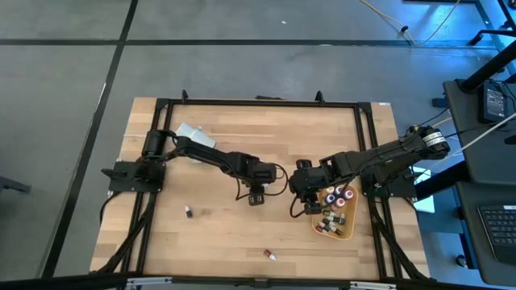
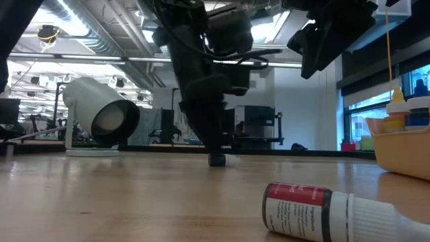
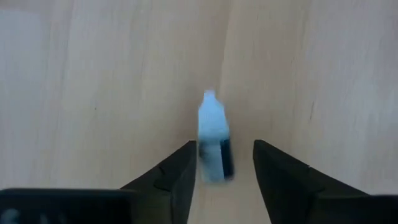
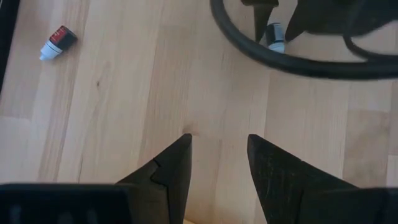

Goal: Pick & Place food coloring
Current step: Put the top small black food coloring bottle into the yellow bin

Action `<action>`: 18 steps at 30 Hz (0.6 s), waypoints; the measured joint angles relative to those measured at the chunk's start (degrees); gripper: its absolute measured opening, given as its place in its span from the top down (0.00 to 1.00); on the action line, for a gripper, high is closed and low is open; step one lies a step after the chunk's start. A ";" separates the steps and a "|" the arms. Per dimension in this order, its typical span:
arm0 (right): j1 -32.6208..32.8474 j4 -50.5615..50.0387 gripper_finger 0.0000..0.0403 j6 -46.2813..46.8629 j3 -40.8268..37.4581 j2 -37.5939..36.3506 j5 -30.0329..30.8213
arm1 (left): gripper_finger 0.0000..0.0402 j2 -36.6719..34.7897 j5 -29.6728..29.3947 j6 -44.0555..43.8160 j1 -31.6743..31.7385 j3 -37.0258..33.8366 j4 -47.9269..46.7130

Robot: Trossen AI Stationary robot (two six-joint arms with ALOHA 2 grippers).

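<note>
Nearest the low camera a red-labelled food coloring bottle (image 2: 306,210) lies on its side on the desk (image 1: 234,234), and the tan tray (image 1: 345,229) at the right holds a cluster of upright bottles (image 1: 334,211). The left gripper (image 3: 224,171) points down at mid-desk, fingers apart around a blue bottle (image 3: 213,144) with a pale cap. The right gripper (image 4: 219,163) hovers beside the tray, fingers apart and empty.

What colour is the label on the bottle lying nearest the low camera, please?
Red, with a white cap, on the lying bottle; clearest in the low view.
</note>
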 joint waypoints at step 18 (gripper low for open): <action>0.02 16.59 0.61 -12.31 0.00 -0.03 -0.02 | 0.57 -32.96 -12.08 -0.31 -8.46 -26.43 22.57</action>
